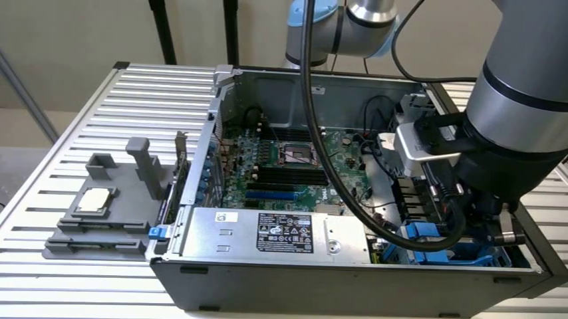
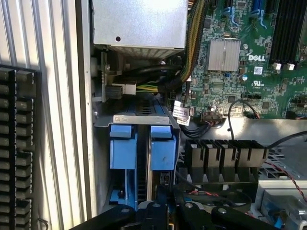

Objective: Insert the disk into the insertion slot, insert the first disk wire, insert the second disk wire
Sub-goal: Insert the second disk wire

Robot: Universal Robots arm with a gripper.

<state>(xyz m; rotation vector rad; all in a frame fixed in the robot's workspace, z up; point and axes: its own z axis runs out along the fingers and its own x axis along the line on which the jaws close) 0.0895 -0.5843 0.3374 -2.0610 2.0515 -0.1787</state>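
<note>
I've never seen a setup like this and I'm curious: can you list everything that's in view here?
table: one, silver, slatted, under everything
computer case: one, dark grey, open, on the table
motherboard: one, green, inside the case
power supply: one, silver with a black label, inside the case at its near wall
drive cage: one, grey, in the case beside the power supply
carriers: two, blue, side by side in the drive cage
fixture: one, grey, on the table at the exterior view's left
chip: one, silvery, lying on the fixture
arm: one, silver and black, over the case at the exterior view's right
gripper: one, black, just above the carriers
</note>
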